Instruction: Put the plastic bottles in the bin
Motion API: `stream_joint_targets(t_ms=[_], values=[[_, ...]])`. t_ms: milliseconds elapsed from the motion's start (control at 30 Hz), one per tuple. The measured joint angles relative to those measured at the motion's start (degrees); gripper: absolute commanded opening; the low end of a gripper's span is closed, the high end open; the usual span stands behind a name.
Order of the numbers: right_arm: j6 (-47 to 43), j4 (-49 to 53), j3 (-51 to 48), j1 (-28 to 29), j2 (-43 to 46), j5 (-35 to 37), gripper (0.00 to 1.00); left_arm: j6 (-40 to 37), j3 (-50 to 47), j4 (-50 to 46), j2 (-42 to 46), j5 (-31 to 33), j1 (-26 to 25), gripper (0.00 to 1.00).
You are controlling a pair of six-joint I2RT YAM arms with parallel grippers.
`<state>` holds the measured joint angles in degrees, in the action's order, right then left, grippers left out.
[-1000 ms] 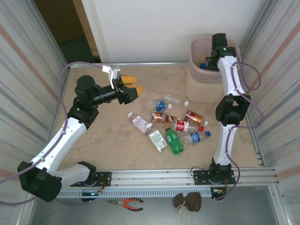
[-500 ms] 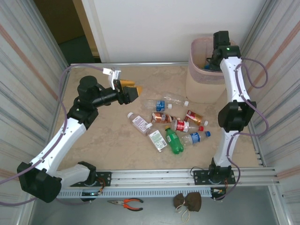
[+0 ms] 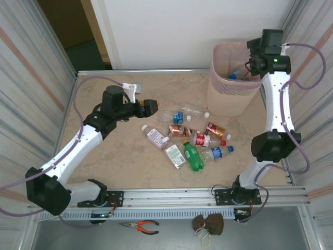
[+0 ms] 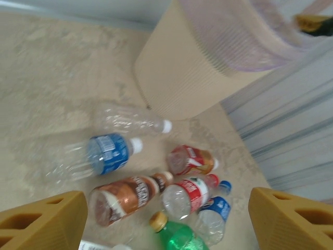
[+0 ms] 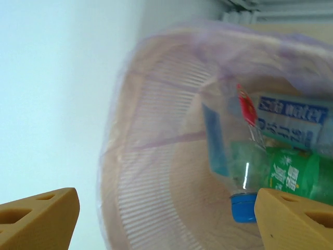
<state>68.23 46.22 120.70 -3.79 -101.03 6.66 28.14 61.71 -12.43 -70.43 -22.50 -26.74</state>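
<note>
Plastic bottles (image 3: 205,140) lie on their sides in a loose cluster in the middle of the beige table (image 3: 114,156). Nearest the arm bases are a green bottle (image 3: 193,156) and a white-labelled bottle (image 3: 175,155) just beside it. Behind them lies a brown-labelled bottle (image 3: 180,130), then a blue-labelled bottle (image 3: 174,116) and a bare clear bottle (image 3: 195,110), the closest to the bin. The left gripper (image 3: 151,107) hovers just left of the cluster's far side, its yellow fingers (image 4: 41,221) spread wide with nothing between them. In the far right corner the pink bin (image 3: 223,101) stands upright, with a blue-capped bottle (image 5: 229,151) and a green-labelled bottle (image 5: 291,172) inside. The right gripper (image 5: 166,219) hangs over the bin's rim, jaws wide apart and empty.
</note>
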Motion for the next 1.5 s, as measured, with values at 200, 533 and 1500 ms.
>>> stream_joint_targets(t_ms=[200,533,1500], values=[[-9.22,-1.03,-3.82,-0.37,6.45,-2.12,0.86,7.34,3.50,-8.22,-4.72,10.43,-0.85,0.81],[-16.50,-1.66,-13.73,-0.44,18.03,-1.73,0.87,25.57,11.52,-25.66,-14.64,25.90,-4.72,0.80],[-19.04,-2.27,-25.38,-2.29,26.82,-0.70,0.87,40.98,16.74,-30.82,-39.39,17.46,-7.45,0.81]])
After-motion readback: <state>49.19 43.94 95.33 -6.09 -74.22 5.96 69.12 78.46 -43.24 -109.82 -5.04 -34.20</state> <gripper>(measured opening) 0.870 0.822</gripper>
